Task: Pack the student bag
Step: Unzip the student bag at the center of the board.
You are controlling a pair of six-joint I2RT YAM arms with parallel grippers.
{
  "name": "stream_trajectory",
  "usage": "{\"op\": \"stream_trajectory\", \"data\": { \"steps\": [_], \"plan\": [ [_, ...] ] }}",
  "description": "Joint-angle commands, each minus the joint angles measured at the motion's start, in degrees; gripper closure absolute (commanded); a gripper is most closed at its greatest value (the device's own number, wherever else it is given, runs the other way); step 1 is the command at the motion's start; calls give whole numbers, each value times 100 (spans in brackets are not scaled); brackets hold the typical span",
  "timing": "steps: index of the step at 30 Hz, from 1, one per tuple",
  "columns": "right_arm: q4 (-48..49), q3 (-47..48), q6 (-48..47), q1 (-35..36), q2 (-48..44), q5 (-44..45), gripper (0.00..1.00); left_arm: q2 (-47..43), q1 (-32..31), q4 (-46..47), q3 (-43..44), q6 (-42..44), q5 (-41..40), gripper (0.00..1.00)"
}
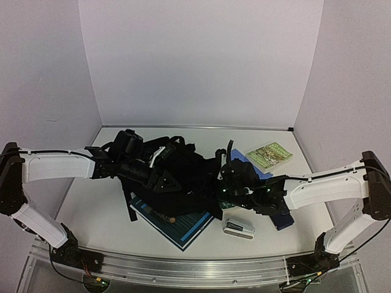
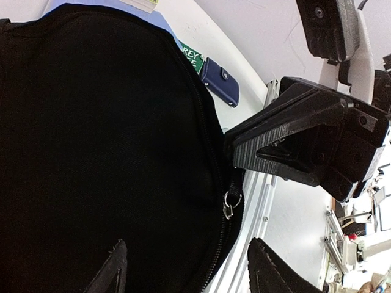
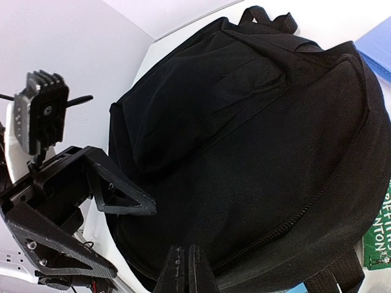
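The student bag (image 1: pixel 183 168), a large black fabric backpack, lies in the middle of the table and fills the left wrist view (image 2: pixel 91 152) and the right wrist view (image 3: pixel 256 152). My left gripper (image 2: pixel 186 244) is open, one finger over the bag and the other off its edge, so it straddles the zipper and its metal pull ring (image 2: pixel 230 204). From above the left gripper (image 1: pixel 162 179) sits on the bag's near left side. My right gripper (image 3: pixel 186 249) is shut at the zipper edge. A short black strap runs from the ring up into its tip (image 2: pixel 229 152).
A teal book (image 1: pixel 183 231) lies partly under the bag's near side. A green book (image 1: pixel 270 155) and a blue sheet (image 1: pixel 247 163) lie at the back right. A dark blue case (image 1: pixel 283 218) and a small white and black item (image 1: pixel 238 229) sit near the right arm. An aluminium rail (image 1: pixel 195 268) edges the front.
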Motion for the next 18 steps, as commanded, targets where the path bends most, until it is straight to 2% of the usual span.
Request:
{"op": "stream_trajectory", "data": {
  "steps": [1,4,8,14,18],
  "plan": [
    [220,-67,95,-57,-257,43,100,125,-122,-129,247,154,-161,36],
    [237,-94,105,-54,-286,56,100,161,-167,-168,244,119,-223,41],
    [250,-123,110,-67,-312,101,100,174,-258,-202,258,113,-303,42],
    [259,-140,214,-171,-280,192,100,151,-369,-235,206,64,-493,54],
    [256,-148,255,-318,-261,241,100,32,-411,-151,46,-66,-566,58]
  ]
}}
